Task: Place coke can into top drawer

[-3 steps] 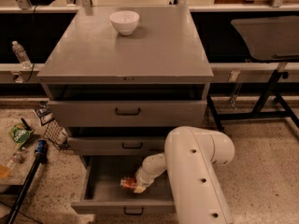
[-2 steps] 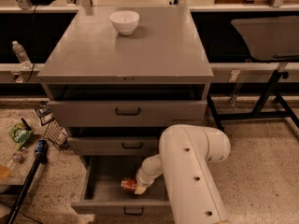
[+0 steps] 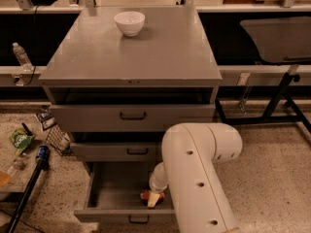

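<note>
Reaching into bottom drawer (image 3: 112,191), tool (image 3: 152,199) at coke can (image 3: 145,195) nr front edge, bare floor beside, grip can't tell

Smooth cream plastic gripper (image 3: 153,199) in matt grey metal bottom drawer (image 3: 114,191), by red metal coke can (image 3: 145,195).

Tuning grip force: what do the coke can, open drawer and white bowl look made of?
Coke can: probably thin metal, red glossy coat. Bottom drawer: grey sheet metal by its flat panels, dull sheen. White bowl: ceramic or plastic, smooth gloss. Gripper: at the can inside the drawer.
</note>
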Robot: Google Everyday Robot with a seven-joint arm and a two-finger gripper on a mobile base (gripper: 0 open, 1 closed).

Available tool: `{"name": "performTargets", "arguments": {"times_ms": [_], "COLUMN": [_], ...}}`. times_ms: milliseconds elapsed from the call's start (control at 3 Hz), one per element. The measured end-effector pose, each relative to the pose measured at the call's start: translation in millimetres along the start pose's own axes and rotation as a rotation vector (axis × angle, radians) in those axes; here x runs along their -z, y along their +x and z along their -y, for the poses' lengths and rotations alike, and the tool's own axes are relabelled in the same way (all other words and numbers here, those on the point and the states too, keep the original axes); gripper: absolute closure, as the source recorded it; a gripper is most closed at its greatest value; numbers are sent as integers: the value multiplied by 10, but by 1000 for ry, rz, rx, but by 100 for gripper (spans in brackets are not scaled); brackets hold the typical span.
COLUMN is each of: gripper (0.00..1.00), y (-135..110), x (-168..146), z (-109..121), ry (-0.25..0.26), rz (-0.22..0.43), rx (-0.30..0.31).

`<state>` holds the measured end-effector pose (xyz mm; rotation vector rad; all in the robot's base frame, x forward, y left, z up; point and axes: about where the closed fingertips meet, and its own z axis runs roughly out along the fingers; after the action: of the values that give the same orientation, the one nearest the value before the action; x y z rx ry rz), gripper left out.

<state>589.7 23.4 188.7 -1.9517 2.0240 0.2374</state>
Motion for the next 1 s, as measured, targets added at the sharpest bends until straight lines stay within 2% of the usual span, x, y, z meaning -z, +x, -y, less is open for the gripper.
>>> {"name": "performTargets", "arguments": {"times_ms": [333,667,1000], "gripper": [7,30,54], "y": [167,342,519], "x": [297,774,1377], "z": [47,-28,-256], "ry": [48,125,171], "rz": [0,66,125], "rx": [-54,-108,-132]}}
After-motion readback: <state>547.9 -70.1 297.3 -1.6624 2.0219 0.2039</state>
